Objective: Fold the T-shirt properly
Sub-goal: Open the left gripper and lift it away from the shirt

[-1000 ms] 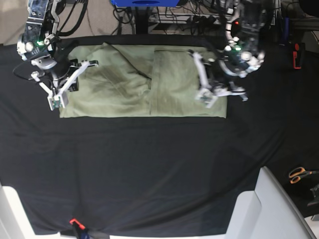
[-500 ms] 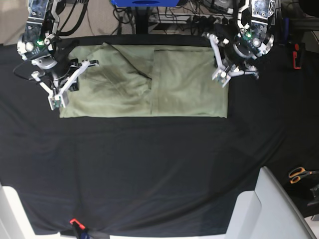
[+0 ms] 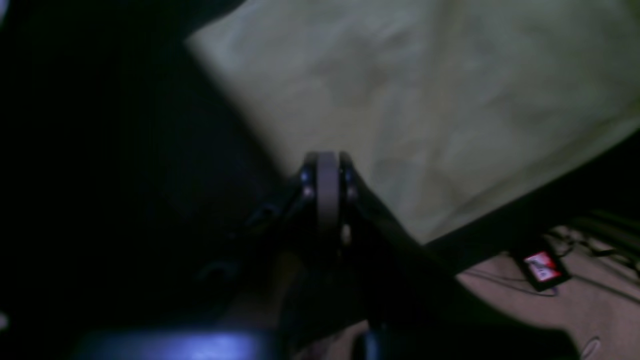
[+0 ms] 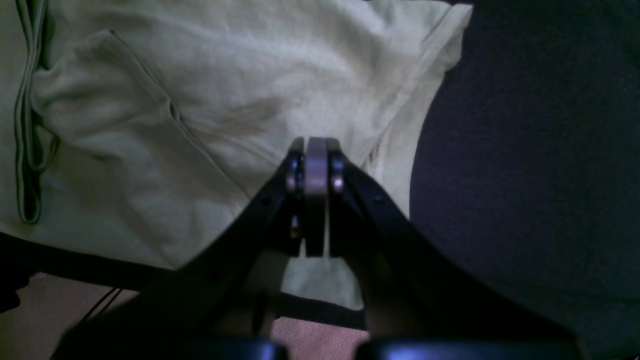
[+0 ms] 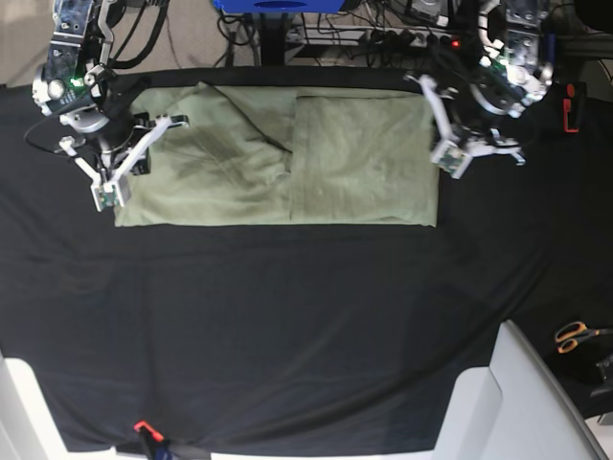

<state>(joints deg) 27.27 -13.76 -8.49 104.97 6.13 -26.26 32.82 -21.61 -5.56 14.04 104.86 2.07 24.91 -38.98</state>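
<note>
I see the T-shirt (image 5: 278,158) lying flat on the black cloth (image 5: 287,316) that covers the bench, toward the far edge, folded into a wide rectangle with one flap laid over its middle.

My left fingers (image 5: 448,158) sit just off the shirt's end on the base view's right. They are pressed together and hold nothing. In the left wrist view the left fingers (image 3: 327,172) hang over dark cloth right at the shirt's edge, with the pale fabric (image 3: 425,110) spreading away beyond them; the picture is blurred.

My right fingers (image 5: 105,196) are at the opposite end, over the shirt's corner nearer the camera. In the right wrist view the right fingers (image 4: 315,162) are shut tight and empty, above the wrinkled fabric (image 4: 225,100) near a sleeve hem. I cannot tell whether they touch the cloth.

Orange-handled scissors (image 5: 575,335) lie well apart at the base view's right edge.
</note>
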